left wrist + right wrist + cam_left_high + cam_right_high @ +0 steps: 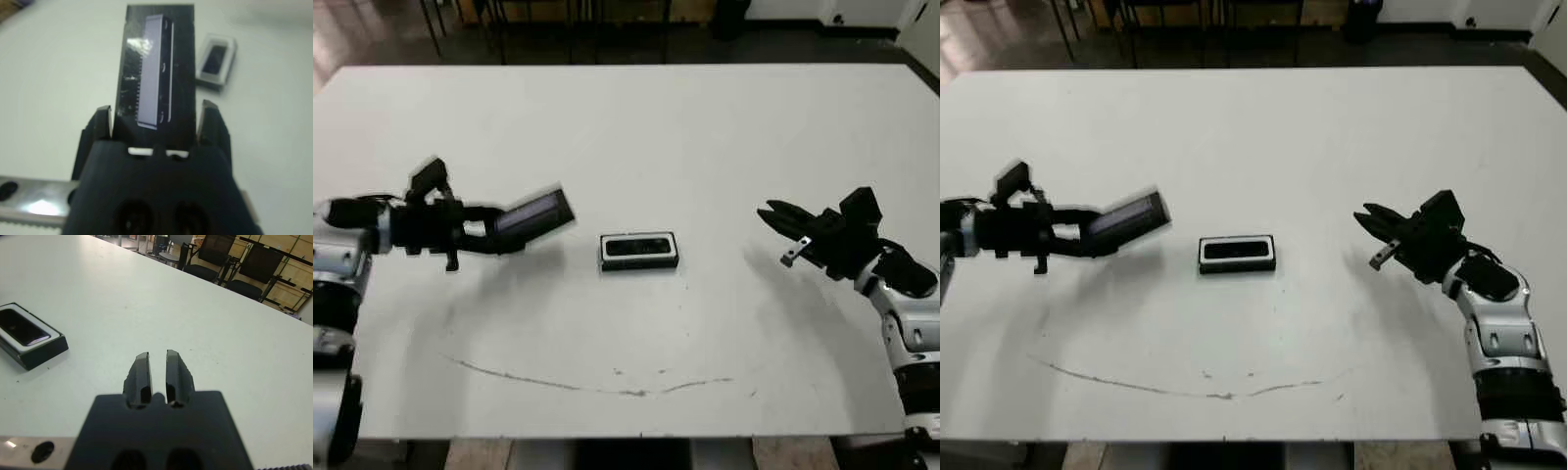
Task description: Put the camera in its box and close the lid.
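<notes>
The box (639,262), a small black tray with a white lining, sits at the table's middle. The camera (638,248) lies inside it, its dark glossy face up, as the right wrist view also shows for the camera (19,325). My left gripper (501,227) is shut on one end of the lid (536,212), a black slab with a pale strip. The lid hangs tilted above the table, to the left of the box and apart from it. My right gripper (770,212) hovers to the right of the box, shut with nothing between its fingers.
A thin dark curved mark (597,384) runs across the white table near its front edge. Chairs and furniture (230,264) stand beyond the far edge of the table.
</notes>
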`<state>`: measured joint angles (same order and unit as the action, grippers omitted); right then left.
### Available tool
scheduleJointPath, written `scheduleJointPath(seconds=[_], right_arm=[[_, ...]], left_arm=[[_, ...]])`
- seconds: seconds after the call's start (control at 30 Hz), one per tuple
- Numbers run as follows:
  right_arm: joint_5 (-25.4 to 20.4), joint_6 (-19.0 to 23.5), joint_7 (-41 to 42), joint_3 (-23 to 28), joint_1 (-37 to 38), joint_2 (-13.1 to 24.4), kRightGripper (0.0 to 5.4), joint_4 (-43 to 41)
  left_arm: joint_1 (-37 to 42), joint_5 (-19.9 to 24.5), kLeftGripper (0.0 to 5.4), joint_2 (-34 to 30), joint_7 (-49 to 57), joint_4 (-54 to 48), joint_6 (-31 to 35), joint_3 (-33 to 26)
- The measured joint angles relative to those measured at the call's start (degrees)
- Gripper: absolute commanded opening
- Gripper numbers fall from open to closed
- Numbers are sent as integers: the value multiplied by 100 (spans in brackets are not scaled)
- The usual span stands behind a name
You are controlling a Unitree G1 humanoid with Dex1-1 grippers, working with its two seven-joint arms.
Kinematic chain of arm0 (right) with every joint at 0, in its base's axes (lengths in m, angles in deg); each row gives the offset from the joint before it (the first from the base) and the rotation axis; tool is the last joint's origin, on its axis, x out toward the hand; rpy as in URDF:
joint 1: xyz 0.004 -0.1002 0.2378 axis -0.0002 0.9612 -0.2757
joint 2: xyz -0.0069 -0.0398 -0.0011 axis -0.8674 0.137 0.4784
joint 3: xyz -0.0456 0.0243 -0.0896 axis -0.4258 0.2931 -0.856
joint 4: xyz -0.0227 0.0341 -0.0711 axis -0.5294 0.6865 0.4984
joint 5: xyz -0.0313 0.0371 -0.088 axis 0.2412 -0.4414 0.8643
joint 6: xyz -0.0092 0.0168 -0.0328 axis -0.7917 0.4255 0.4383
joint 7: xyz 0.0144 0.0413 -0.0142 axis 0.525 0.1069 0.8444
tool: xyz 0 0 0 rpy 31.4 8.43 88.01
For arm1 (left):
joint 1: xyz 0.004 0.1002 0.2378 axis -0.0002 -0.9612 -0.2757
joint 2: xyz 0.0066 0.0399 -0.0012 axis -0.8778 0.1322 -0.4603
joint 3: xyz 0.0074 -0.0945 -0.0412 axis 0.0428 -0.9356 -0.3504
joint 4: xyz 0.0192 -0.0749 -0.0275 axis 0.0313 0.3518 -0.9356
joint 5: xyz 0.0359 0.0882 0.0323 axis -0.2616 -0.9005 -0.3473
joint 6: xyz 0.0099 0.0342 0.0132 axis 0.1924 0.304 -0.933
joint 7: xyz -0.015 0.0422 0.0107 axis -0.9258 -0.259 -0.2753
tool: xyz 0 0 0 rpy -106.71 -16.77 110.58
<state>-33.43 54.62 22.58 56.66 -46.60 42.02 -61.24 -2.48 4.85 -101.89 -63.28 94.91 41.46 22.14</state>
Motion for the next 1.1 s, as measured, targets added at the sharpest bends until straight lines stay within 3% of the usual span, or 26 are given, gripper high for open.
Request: scheduleJointPath(seconds=[0.17, 0.57, 1.1], right_arm=[[-145, 33, 14, -1, 1, -103, 0, -14], [-227, 243, 5, -4, 28, -122, 0, -221], [-203, 304, -13, -9, 158, -107, 0, -355]], left_arm=[[-307, 22, 127, 90, 315, -728, 284, 292], [383, -344, 127, 172, -177, -486, 366, 1363], [1329, -700, 127, 886, -537, 1255, -308, 1858]])
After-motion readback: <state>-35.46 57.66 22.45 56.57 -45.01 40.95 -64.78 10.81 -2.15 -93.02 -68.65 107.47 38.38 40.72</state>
